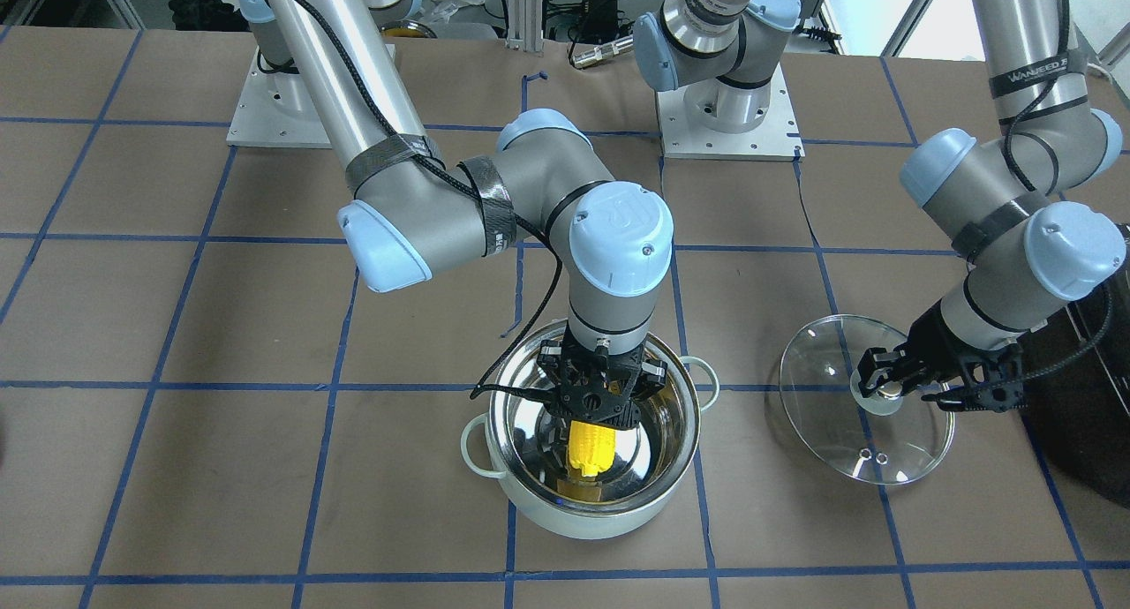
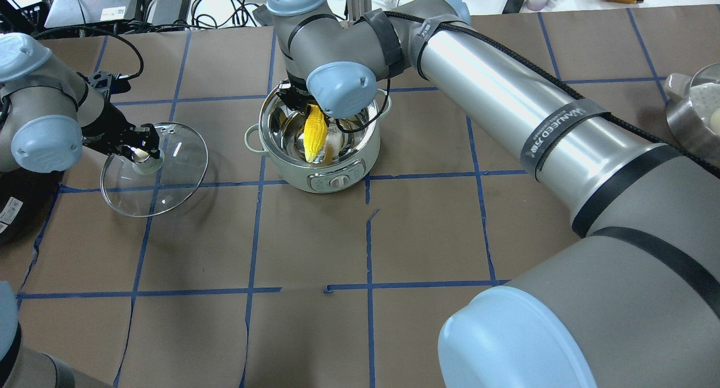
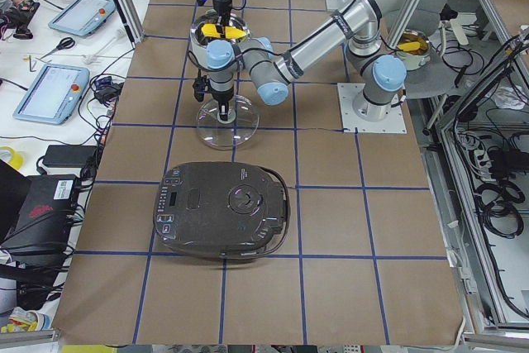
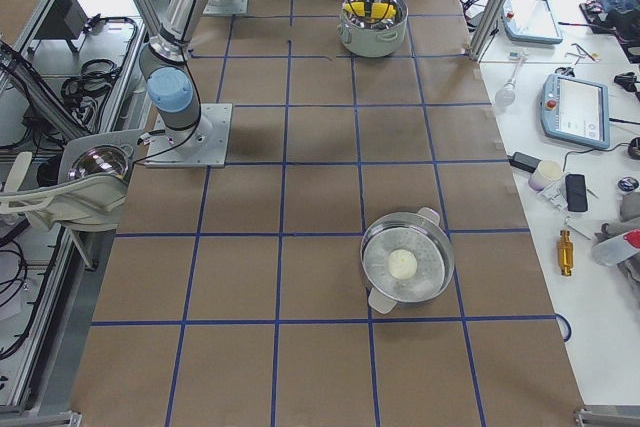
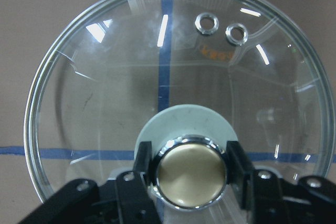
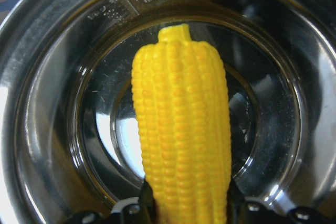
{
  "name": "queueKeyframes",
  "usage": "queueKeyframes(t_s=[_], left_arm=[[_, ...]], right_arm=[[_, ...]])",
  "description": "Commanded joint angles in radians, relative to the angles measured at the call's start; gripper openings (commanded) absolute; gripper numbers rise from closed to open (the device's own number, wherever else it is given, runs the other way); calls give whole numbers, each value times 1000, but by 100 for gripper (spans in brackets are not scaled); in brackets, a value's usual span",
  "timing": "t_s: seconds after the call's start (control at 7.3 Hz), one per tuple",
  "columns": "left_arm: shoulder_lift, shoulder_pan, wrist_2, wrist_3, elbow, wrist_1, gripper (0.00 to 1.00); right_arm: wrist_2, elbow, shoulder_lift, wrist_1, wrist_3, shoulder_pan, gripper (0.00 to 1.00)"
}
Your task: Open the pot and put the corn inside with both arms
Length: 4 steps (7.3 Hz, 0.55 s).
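Note:
The mint-green pot (image 1: 565,512) stands open at mid-table, its steel inside showing. My right gripper (image 1: 593,406) reaches down into it, opening around the thick end of the yellow corn (image 1: 587,446). In the right wrist view the corn (image 6: 181,129) hangs tip-down just above the pot's floor (image 6: 262,145). The glass lid (image 1: 830,353) is off to the pot's side, low at the table. My left gripper (image 1: 883,388) is shut on its metal knob (image 5: 191,174), one finger on each side. I cannot tell whether the lid rests on the table or hangs just above it.
A large black appliance (image 3: 219,208) sits beyond the lid near the table's left end. A steel steamer pan with a white ball (image 4: 405,265) stands far off on the right side. The arm bases (image 1: 724,124) stand at the back.

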Motion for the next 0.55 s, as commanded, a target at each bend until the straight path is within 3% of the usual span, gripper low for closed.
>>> queueKeyframes(t_s=[0.0, 0.41], left_arm=[[-1, 1, 0, 5, -2, -2, 99], [41, -25, 5, -13, 23, -21, 100]], right_arm=[[-7, 43, -12, -41, -12, -1, 100], [-8, 49, -113, -15, -79, -66, 100]])
